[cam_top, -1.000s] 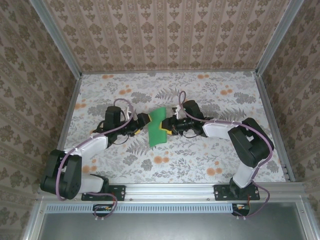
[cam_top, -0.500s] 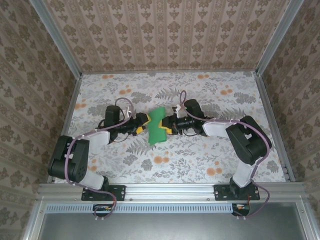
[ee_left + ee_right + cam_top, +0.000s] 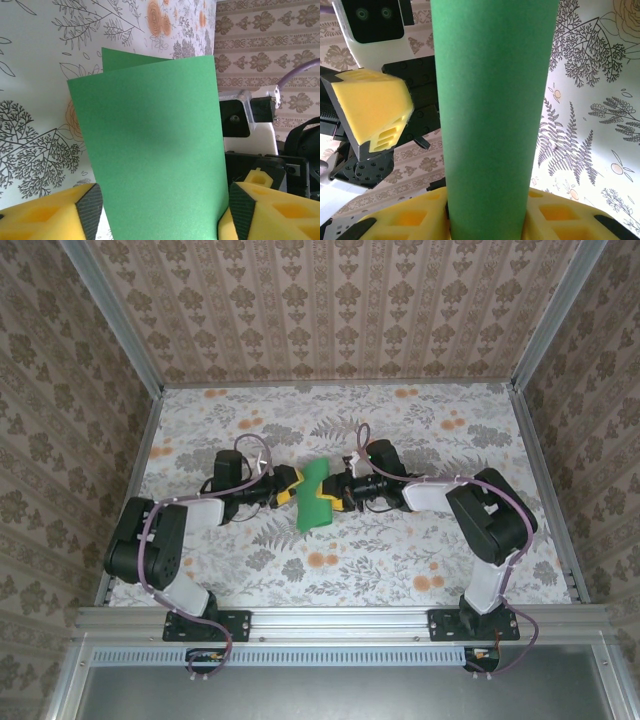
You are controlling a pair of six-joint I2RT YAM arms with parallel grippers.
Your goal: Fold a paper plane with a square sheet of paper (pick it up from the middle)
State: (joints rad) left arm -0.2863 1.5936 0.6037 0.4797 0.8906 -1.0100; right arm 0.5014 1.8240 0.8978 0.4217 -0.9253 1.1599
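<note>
Left end effector (image 3: 296, 486): spread, straddling the square sheet of paper (image 3: 313, 496).
Right end effector (image 3: 333, 498): pinching the sheet.
Tabletop (image 3: 420, 540): floral, beneath.

The paper (image 3: 313, 495) is plain bright green. The table (image 3: 400, 560) is white, printed with grey ferns and scattered orange flowers. The walls (image 3: 330, 310) are beige with brown floral stripes. The jaws are yellow with dark grey tips. The arms (image 3: 432, 497) are black and white, and the cable (image 3: 300, 71) is purple.
</note>
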